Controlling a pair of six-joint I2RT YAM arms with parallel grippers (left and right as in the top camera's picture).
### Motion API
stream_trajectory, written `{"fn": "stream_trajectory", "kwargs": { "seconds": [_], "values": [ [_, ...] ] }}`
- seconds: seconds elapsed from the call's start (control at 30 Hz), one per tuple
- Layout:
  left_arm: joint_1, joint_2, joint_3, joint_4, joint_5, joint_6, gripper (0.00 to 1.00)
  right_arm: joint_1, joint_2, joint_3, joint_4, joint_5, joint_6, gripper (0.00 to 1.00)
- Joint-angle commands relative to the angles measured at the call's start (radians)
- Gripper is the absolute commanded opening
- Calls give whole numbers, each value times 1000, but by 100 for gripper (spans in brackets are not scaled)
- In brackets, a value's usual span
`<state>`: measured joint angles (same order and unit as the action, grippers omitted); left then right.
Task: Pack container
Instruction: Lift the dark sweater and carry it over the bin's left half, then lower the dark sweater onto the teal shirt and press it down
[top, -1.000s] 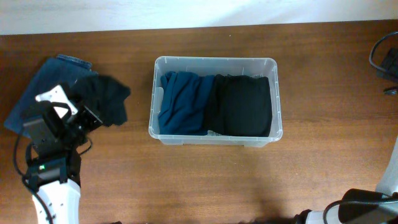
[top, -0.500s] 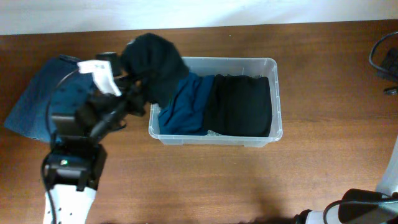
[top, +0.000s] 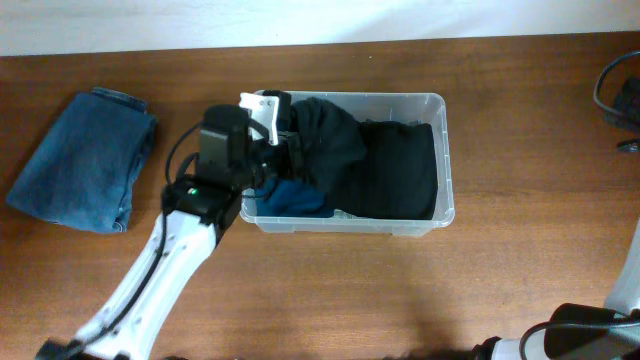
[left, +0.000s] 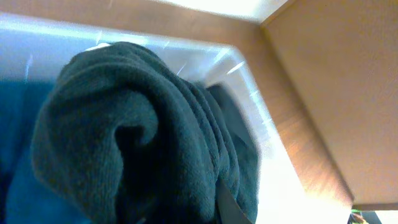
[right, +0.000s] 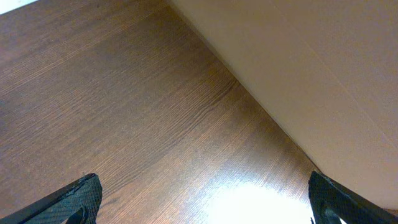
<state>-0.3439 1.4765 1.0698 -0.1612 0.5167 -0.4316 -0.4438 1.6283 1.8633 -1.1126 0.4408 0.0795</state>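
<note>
Clear plastic forms the container (top: 447, 150), which sits near the middle of the bench (top: 500, 280) with its long sides running from nine o'clock to three o'clock. Inside it, a folded black cloth (top: 400, 170) fills the three o'clock half. A blue cloth (top: 292, 196) lies in the nine o'clock half, toward the six o'clock wall. The left arm reaches in from seven o'clock, and the left hand (top: 283, 140) is over the container's nine o'clock end, closed tight on a dark bunched garment (top: 330, 140). That garment hangs over the blue cloth and overlaps the edge of the black one; whether it touches them I cannot tell. In the left wrist view the garment fills most of the frame, with the container's clear wall behind it. A folded denim piece (top: 80, 160) lies on the bench well apart from the container, at its nine o'clock. The right hand (right: 208, 202) is spread wide with nothing between its fingers, above bare wood
</note>
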Motion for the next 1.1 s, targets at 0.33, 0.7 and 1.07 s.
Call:
{"fn": "stream_trajectory", "kwargs": {
  "seconds": [0.33, 0.7, 1.07],
  "values": [
    [0, 117, 16, -209, -314, 67, 1, -2, 1, 5, 1, 12, 15, 99],
    [0, 116, 16, -296, -420, 67, 49, -2, 1, 5, 1, 12, 15, 98],
    [0, -18, 63, -297, -436, 89, 75, -2, 1, 5, 1, 12, 15, 98]
  ]
}}
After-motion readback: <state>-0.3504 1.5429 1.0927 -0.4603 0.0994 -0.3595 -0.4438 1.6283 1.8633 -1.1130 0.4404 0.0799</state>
